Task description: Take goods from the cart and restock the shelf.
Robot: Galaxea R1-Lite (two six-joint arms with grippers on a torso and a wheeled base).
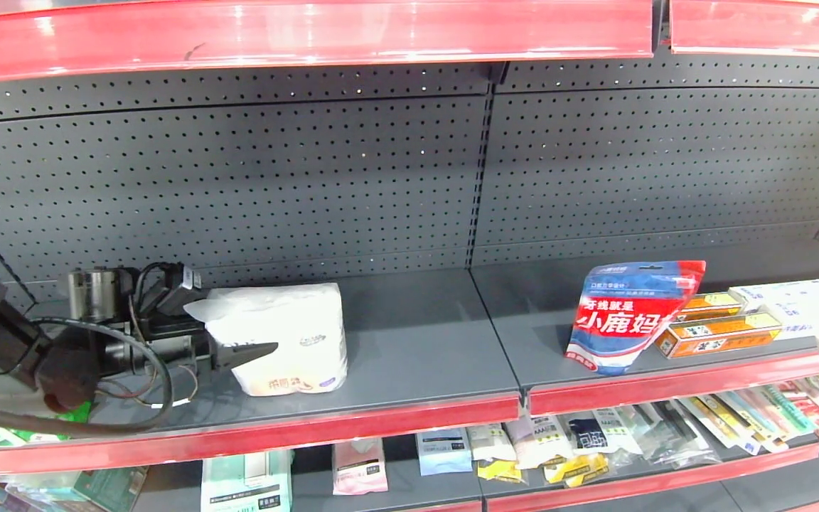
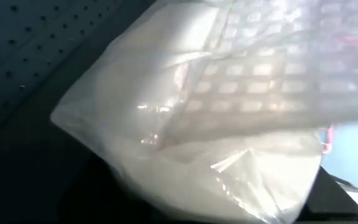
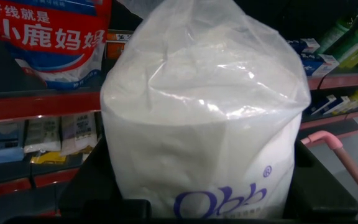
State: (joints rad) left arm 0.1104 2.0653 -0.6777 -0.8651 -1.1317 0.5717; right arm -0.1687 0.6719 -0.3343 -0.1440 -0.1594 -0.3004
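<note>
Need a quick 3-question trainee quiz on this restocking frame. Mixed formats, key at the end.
1. True or false: the blue-and-red pouch lies flat on the shelf.
2. Pick one. The left gripper is closed on: A) a white tissue pack; B) a toothpaste box; C) nothing.
3. Short answer: is the second white pack, the one in the right gripper, on the shelf or off it?

Key
1. False. It stands upright, leaning against the orange boxes.
2. A. The pack rests on the left part of the shelf.
3. Off it, held in the air in front of the shelf's right end.
</note>
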